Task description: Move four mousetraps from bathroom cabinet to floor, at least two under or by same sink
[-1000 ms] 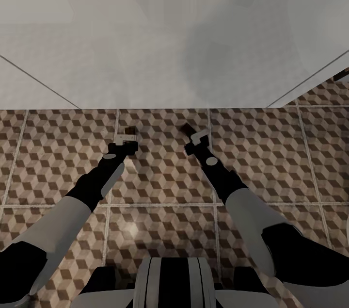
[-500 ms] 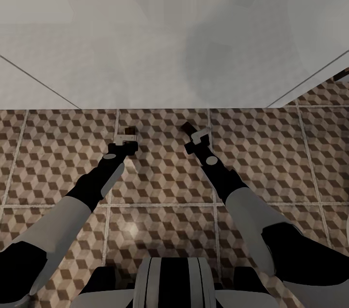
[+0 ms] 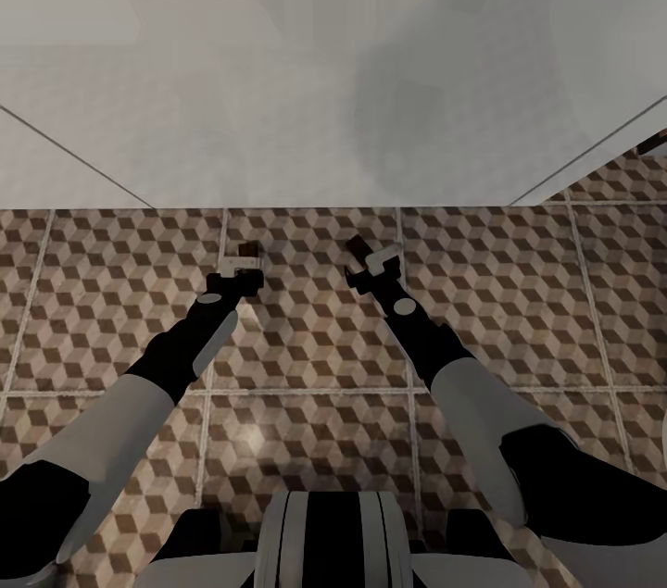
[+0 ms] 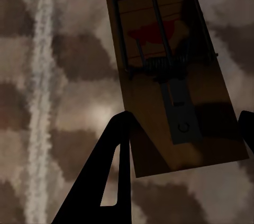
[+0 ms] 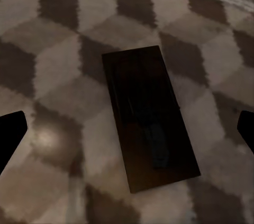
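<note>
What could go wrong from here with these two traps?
1. The left gripper seems to pinch the mousetrap by its edges above the bathroom floor; opening from high up could make it flip or bounce.
2. The right gripper hangs open over the second mousetrap; descending could nudge it.

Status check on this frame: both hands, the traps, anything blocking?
Left hand closed on a mousetrap, above the bathroom floor. Right hand open over a second mousetrap lying flat on the tiles. No obstruction visible.
</note>
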`<state>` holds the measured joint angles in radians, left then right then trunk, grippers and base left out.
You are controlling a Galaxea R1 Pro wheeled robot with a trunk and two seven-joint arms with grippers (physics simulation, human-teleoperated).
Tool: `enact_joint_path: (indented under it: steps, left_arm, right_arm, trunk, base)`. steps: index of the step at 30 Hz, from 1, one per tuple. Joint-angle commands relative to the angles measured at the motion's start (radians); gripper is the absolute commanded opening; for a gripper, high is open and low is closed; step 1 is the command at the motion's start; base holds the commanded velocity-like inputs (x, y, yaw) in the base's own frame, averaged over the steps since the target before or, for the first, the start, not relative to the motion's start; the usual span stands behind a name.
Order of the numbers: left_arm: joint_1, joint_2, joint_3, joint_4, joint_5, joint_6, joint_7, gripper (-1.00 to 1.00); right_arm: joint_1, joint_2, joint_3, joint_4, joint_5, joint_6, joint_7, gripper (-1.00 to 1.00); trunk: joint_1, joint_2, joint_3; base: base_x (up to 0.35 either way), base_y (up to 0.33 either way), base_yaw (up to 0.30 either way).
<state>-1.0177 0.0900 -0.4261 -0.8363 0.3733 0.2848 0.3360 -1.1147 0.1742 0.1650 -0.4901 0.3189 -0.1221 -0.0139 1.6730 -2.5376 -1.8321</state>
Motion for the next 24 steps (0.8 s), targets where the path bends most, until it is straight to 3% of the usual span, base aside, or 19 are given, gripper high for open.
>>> enact_joint_path:
  steps: [1, 24]
  left_arm:
    - [-0.001, 0.002, -0.006, -0.002, 0.008, 0.004, 0.014, -1.0]
    - [0.0, 0.001, -0.006, 0.0, 0.008, 0.003, 0.015, -1.0]
  right_arm:
    - [0.0, 0.0, 0.0, 0.001, 0.009, -0.002, -0.001, 1.0]
    - [0.0, 0.0, 0.002, 0.001, 0.009, -0.004, -0.001, 1.0]
  trunk:
    - [0.0, 0.0, 0.0]
    - [0.0, 0.0, 0.0]
  base:
    - [0.0, 0.0, 0.0]
    - [0.0, 0.0, 0.0]
